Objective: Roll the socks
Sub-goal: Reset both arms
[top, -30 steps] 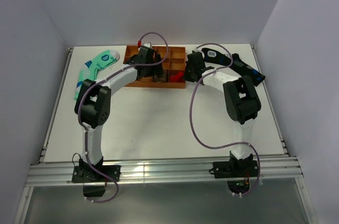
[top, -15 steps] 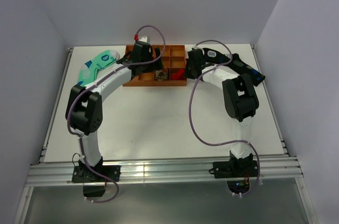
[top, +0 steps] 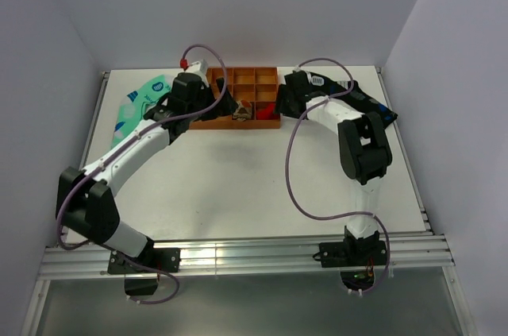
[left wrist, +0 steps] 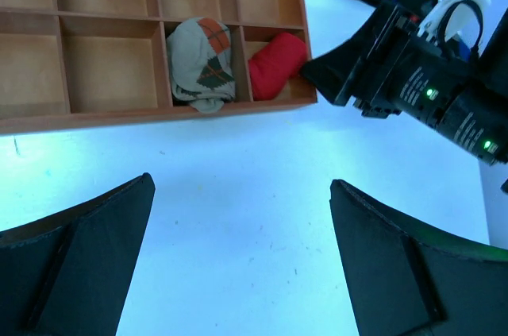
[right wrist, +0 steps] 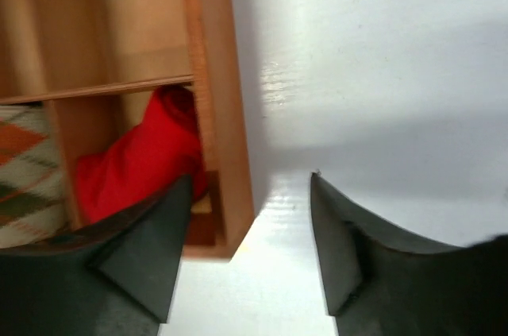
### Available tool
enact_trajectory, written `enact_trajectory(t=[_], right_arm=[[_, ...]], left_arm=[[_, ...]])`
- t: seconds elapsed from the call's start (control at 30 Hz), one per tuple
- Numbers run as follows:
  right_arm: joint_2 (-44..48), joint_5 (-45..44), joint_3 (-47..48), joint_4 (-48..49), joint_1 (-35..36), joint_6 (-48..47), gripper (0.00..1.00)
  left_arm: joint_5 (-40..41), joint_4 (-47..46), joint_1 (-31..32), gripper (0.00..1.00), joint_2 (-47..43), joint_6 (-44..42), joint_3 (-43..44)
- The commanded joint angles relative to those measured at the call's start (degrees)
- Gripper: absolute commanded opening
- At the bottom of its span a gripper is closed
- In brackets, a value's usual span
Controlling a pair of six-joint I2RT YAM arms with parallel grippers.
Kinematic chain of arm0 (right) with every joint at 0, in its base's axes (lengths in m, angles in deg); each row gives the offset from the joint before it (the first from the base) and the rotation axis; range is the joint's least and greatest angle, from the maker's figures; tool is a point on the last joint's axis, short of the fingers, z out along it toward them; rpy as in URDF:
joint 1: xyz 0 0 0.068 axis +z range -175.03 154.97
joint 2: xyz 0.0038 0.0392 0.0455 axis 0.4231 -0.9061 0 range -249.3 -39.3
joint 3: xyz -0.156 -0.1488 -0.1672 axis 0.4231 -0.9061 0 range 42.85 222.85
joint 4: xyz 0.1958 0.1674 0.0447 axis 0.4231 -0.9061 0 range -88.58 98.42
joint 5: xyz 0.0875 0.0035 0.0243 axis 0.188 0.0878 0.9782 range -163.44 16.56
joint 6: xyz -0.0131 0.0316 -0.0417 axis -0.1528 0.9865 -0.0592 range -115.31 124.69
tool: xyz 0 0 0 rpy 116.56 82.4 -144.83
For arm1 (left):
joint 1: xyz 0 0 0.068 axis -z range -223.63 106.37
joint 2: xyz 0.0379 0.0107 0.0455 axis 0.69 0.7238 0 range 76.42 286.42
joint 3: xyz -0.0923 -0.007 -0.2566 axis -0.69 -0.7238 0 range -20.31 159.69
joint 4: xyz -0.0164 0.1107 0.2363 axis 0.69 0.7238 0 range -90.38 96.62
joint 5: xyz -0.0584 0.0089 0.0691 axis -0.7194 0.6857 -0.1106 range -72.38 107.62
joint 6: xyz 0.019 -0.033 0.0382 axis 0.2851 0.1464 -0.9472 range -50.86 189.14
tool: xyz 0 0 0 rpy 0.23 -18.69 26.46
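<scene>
1. Whereas a second ago the right gripper was closed at the near right corner of the wooden tray, its fingers now stand spread. One is inside the corner compartment and one outside the wall, so the red roll there looks freshly let go.
2. Meanwhile the left gripper has backed off the tray's near edge, fingers wide apart and holding nothing.
3. The tan argyle sock sits bundled in the compartment beside the red one, toward the tray's middle. The other visible compartments are bare.
4. That sock seems rolled and stowed.
</scene>
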Motion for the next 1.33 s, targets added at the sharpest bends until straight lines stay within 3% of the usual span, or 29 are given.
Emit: enact_trajectory(t=[0.0,0.03,0.1,0.2,0.27,0.43,0.73,0.9,1.3], right_arm=[[8.78,-2.04,1.30,-1.07,-0.50,0.56,0.69],[10.36,-1.95,0.51,-0.55,-0.59,0.91,0.70],[15.54,-1.43,-1.68,-0.45,-0.59,1.70,0.83],[23.71,-0.02,-7.47,0.42,-0.42,3.02,0.87],[31.50,1.03,-11.78,1.65,-0.42,3.81,0.99],[48.93,3.15,-28.40,3.77,-0.33,5.40,1.00],[87.41,0.34,-50.12,-3.42,-0.50,4.17,1.00],[94.22,0.16,-52.06,-7.83,-0.50,3.64,1.00],[94.84,0.42,-51.01,-9.42,-0.50,3.91,1.00]], left_arm=[[-2.23,-0.66,-0.04,0.99,-6.98,-0.09,-2.80],[-2.49,-0.66,0.05,0.99,-8.29,-0.26,-3.59],[-3.28,0.83,-0.04,0.99,-11.90,-1.32,-5.09],[-5.21,2.77,0.05,1.00,-17.26,-2.81,-7.54],[-5.75,3.99,-0.04,1.00,-22.07,-3.43,-10.44],[-6.45,4.61,0.14,1.00,-31.58,-5.01,-17.47],[-3.29,6.37,0.31,0.99,-46.79,-8.26,-27.49],[-2.76,5.23,0.31,1.00,-51.10,-8.79,-31.72],[-3.55,6.72,0.31,0.99,-54.10,-9.49,-32.34]])
